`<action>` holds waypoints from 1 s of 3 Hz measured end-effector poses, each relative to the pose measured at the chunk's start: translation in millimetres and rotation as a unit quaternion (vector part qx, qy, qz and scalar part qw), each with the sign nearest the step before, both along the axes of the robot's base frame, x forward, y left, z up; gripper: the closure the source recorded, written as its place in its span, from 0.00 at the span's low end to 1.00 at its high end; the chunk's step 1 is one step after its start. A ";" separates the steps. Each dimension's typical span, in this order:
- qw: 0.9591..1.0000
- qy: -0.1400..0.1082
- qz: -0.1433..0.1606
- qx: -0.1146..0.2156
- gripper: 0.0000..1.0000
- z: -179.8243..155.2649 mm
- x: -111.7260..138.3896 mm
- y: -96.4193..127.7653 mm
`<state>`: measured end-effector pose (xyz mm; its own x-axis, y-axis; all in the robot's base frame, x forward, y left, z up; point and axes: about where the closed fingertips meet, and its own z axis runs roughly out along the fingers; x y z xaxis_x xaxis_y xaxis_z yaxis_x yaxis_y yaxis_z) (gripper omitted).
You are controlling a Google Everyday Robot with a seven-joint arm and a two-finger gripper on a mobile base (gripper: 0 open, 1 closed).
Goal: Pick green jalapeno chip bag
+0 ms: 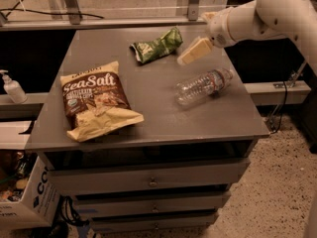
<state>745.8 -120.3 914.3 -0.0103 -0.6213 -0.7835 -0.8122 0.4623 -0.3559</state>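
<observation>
The green jalapeno chip bag [157, 45] lies crumpled on the far middle of the grey cabinet top [148, 113]. My gripper [190, 54] hangs on the white arm [262, 14] that reaches in from the upper right. It is above the table, just right of the green bag and apart from it. Nothing is held in it.
A larger brown-and-cream Sea Salt bag [96, 99] lies at the front left. A clear plastic water bottle [203, 86] lies on its side at the right, below the gripper. A sanitizer pump bottle [12, 87] stands on a ledge at the left. A cardboard box [25, 202] sits on the floor.
</observation>
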 end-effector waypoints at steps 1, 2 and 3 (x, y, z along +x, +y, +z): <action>1.000 0.009 -0.016 -0.008 0.00 -16.9 31.2 15.5; 0.999 0.027 -0.026 -0.028 0.00 -37.0 56.5 31.6; 0.998 0.041 -0.034 -0.041 0.00 -57.9 79.1 45.9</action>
<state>825.0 -74.4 856.3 -0.1166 -0.6789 -0.7249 -0.8084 0.4889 -0.3278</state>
